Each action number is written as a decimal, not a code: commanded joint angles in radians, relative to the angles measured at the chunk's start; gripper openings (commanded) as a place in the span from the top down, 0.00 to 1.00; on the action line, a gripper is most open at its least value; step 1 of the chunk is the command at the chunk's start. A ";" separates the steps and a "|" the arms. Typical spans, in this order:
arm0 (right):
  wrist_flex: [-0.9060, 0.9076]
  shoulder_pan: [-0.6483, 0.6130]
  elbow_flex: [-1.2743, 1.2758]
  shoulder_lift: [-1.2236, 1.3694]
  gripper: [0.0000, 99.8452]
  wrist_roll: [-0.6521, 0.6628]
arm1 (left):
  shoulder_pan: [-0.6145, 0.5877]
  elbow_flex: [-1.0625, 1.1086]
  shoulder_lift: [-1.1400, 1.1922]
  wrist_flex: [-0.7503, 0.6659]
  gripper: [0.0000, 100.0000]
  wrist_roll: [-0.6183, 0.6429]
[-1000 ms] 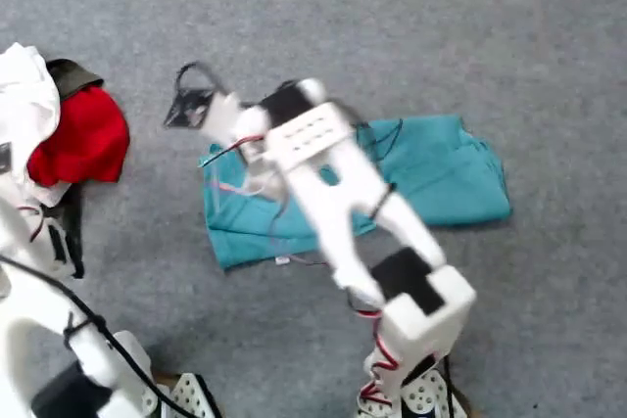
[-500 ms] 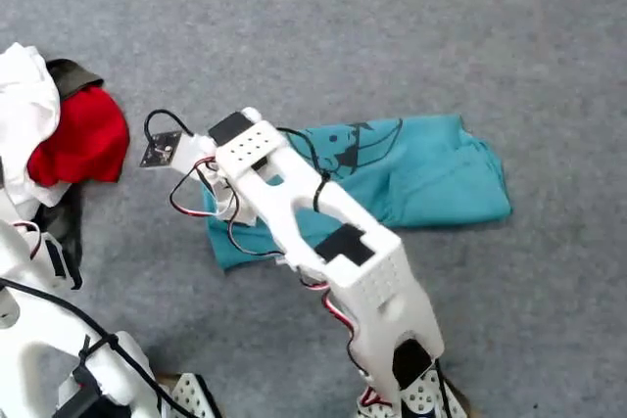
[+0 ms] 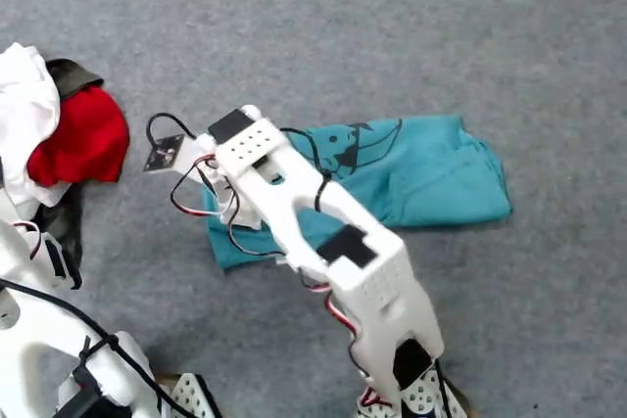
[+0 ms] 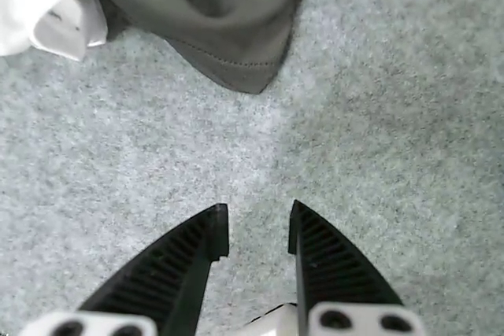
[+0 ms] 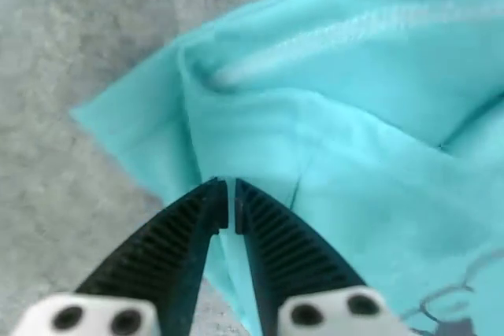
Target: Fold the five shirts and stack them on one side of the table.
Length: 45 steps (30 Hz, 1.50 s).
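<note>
**Item: teal shirt, fold in hand, right arm at its corner**

**High view.** The teal shirt (image 3: 431, 178) lies partly folded, flat on the grey table (image 3: 509, 36). The right arm (image 3: 294, 212) reaches over the shirt and ends at its corner nearest the clothes pile. A red shirt (image 3: 88, 139), a white shirt (image 3: 24, 95) and a dark shirt (image 3: 71, 75) are heaped well apart from the teal shirt, beyond that same corner. The left arm's base (image 3: 59, 340) stands near the heap, clear of the teal shirt.

**Left wrist view.** The left gripper (image 4: 258, 230) hangs over bare table with its fingers a narrow gap apart and nothing between them. An edge of the dark shirt is near its tips and the teal shirt is nowhere close.

**Right wrist view.** The right gripper (image 5: 227, 194) is on the teal shirt just inside its corner. Its fingers (image 5: 177, 238) are drawn to a slit beside a seam, seemingly pinching a thin fold of cloth.

**Handling note (judgement).**
- Confirm that every layer at the corner is caught before lifting.
- Raise the corner only enough to clear the shirt's body.
- Carry the corner straight across to the opposite edge and lay it down square.
- A thin pinch may slip, and dragging low would bunch the cloth.
</note>
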 commanded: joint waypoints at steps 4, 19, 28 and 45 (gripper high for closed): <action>0.012 -0.081 0.033 -0.142 0.97 -0.017 | -0.001 -0.010 -0.023 -0.008 0.85 -0.011; -0.276 0.040 0.077 -0.022 0.84 -0.118 | -0.005 -0.010 -0.023 -0.003 0.85 -0.008; -0.275 0.037 0.030 0.061 0.89 -0.118 | -0.004 -0.010 -0.023 -0.002 0.85 -0.005; -0.063 0.035 -0.143 0.051 0.99 -0.120 | -0.004 -0.010 -0.023 0.026 0.85 -0.005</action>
